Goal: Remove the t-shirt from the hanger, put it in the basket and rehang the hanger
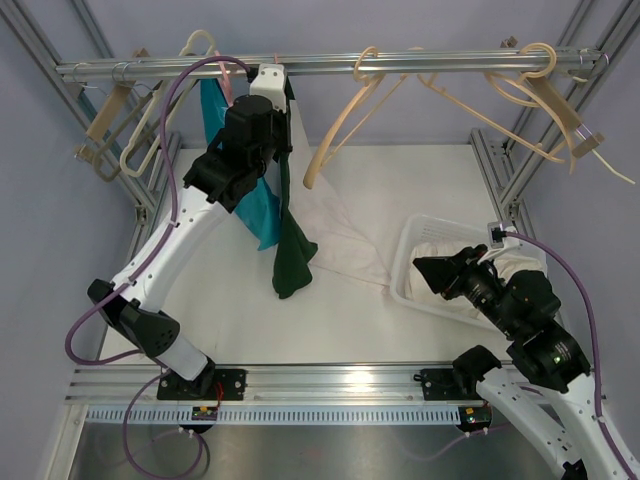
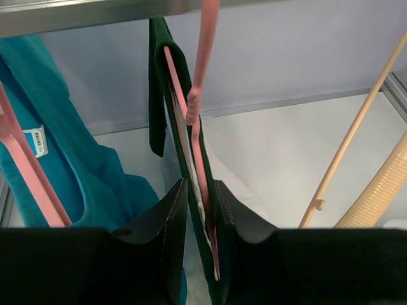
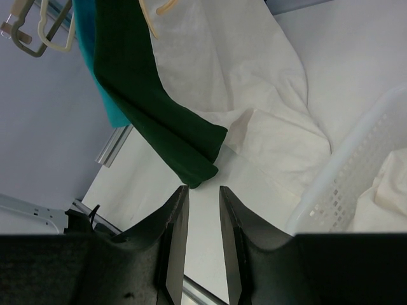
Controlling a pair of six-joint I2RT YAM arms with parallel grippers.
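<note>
A white t-shirt with dark green sleeves hangs on a pink hanger from the top rail, its hem near the table. My left gripper is raised to the rail. In the left wrist view my left gripper straddles the shirt's shoulder and the hanger edge-on. The right finger touches the fabric and a thin gap shows at the left finger. My right gripper hovers over the basket, slightly open and empty, pointing at the shirt's lower corner.
A teal t-shirt hangs on another pink hanger just left of the green-sleeved one. Empty beige hangers hang along the rail. The green-sleeved t-shirt's white body hangs from the rail. A white basket holds pale cloth.
</note>
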